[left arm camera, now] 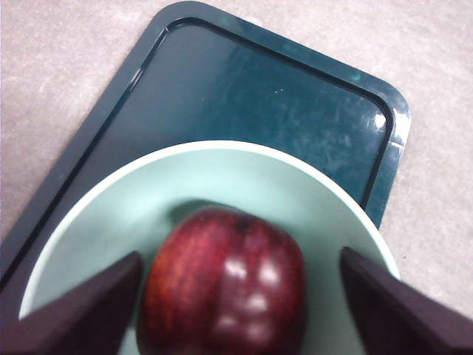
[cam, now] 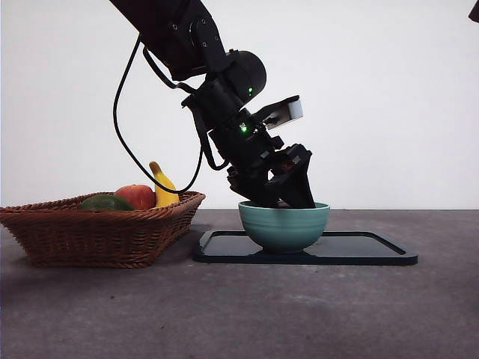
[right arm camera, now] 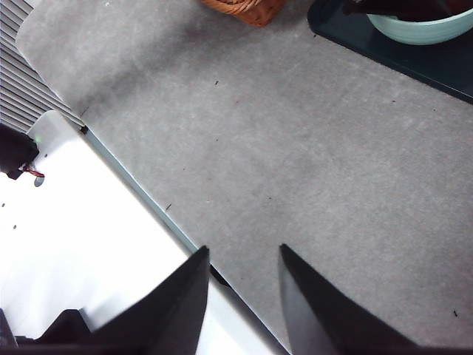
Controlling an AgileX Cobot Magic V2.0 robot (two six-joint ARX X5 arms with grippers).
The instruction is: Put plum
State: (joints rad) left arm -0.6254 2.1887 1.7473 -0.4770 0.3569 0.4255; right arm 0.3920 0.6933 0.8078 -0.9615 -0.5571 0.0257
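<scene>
The plum (left arm camera: 222, 288), glossy and dark maroon, lies inside the pale green bowl (left arm camera: 244, 159). My left gripper (left arm camera: 240, 253) is lowered into the bowl (cam: 284, 224) and stands open, one jaw on either side of the plum. One jaw is close against the fruit; a clear gap shows at the other. In the front view the left gripper (cam: 284, 196) reaches down into the bowl from the upper left and hides the plum. My right gripper (right arm camera: 244, 248) is open and holds nothing, hanging over the grey table near its edge, away from the bowl.
The bowl stands on a dark tray (cam: 359, 250) at the table's middle. To its left a wicker basket (cam: 97, 224) holds a red apple (cam: 137, 196), a banana (cam: 163, 187) and a dark green fruit (cam: 105, 202). A black arm tip (cam: 474, 11) shows at the top right corner.
</scene>
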